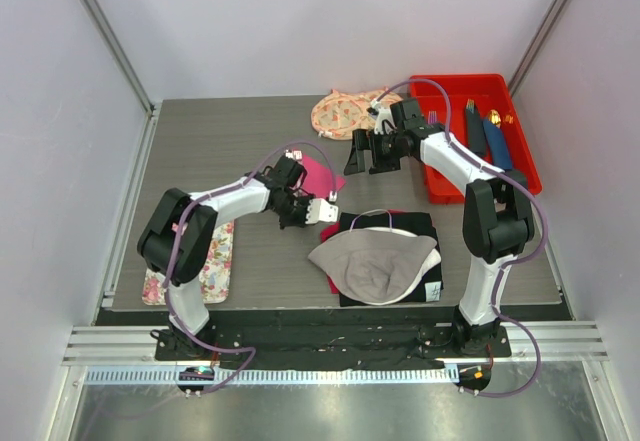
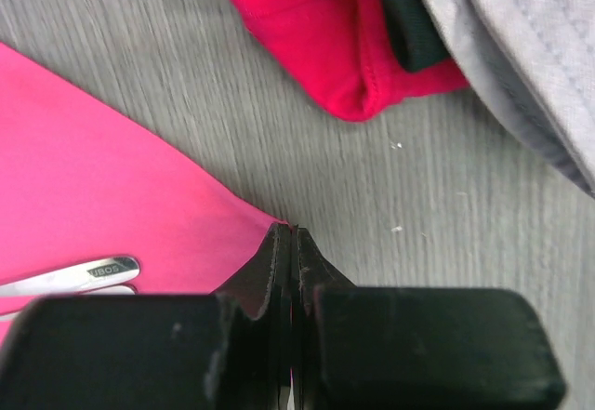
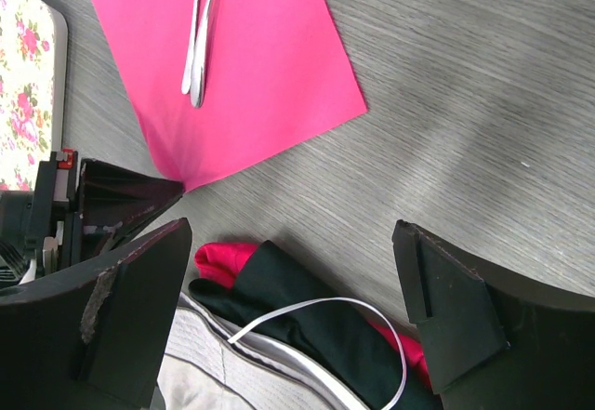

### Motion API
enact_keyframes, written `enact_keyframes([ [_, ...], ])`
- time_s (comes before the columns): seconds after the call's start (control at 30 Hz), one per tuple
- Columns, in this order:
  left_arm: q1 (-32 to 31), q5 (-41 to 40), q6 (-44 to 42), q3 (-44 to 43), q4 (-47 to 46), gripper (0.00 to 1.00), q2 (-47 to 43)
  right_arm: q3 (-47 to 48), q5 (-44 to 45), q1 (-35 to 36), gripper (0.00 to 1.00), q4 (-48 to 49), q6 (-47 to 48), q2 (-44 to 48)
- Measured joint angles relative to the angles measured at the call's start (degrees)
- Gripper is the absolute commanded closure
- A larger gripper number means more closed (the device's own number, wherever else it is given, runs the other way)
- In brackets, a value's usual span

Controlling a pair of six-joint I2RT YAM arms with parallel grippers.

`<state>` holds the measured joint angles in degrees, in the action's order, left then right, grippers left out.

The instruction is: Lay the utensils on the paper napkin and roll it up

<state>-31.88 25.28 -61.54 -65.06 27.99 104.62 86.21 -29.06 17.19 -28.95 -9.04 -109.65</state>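
From the top camera, the paper napkin [image 1: 318,173] lies about mid-desk [image 1: 215,141], partly hidden under the left arm. The left gripper [image 1: 331,202] sits at the napkin corner that points toward the desk's near edge. Broad bare wood runs toward the far-left corner and along the left edge, down to a long floral mat [image 1: 212,261] at the near-left corner. A stack of black cloth [image 1: 400,226] topped by a grey cap [image 1: 375,266] takes the near edge right of centre, just beside the left gripper. The right gripper [image 1: 370,159] hangs just right of the napkin, in front of a round floral mat [image 1: 345,113] at the far edge. A red bin [image 1: 465,136] fills the far-right corner. In the left wrist view, the left gripper is pressed together on the napkin's pointed corner, pinching it. The handle ends of the utensils [image 2: 107,269] rest on the pink sheet, well inside its edge. A strip of bare desk separates that edge from a red cloth [image 2: 335,47], which lies under the black cloth and the cap. In the right wrist view, the right gripper is spread wide with nothing between its fingers, above the strip between the napkin and the cloth stack. The utensils lie side by side, touching, on the flat napkin. Bare desk opens beyond the napkin's right-hand edge, and a white cord [image 3: 325,312] loops over the black cloth.
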Motion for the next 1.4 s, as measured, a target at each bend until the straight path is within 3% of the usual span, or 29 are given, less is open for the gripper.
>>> enact_keyframes([
  [0.3, 0.9, 0.5, 3.8, -7.0, 7.6, 1.0, -0.2, 0.0, -1.4, 0.0, 0.04, 0.0, -0.2, 0.0],
  [0.53, 3.2, 1.1, 4.4, -11.8, 8.9, 1.0, -0.1, 0.0, -3.4, 0.1, 0.12, 0.0, -0.6, 0.0],
  [0.73, 5.4, 1.8, 4.4, -15.8, 9.5, 1.0, 1.8, 0.0, -4.6, 1.1, 0.25, 0.2, -1.3, -0.8],
  [0.93, 7.1, 2.0, 4.3, -18.2, 9.1, 1.0, 4.9, 0.0, -6.0, 2.9, 0.47, 0.6, -3.2, -2.6],
  [1.13, 8.3, 1.9, 4.6, -18.2, 7.0, 1.0, 6.6, 0.0, -8.9, 4.3, 0.62, 3.7, -7.6, -4.8],
  [1.4, 8.9, 1.7, 5.1, -17.3, 1.6, 1.0, 7.1, -0.9, -12.9, 5.5, 0.69, 9.9, -16.6, -9.5],
])
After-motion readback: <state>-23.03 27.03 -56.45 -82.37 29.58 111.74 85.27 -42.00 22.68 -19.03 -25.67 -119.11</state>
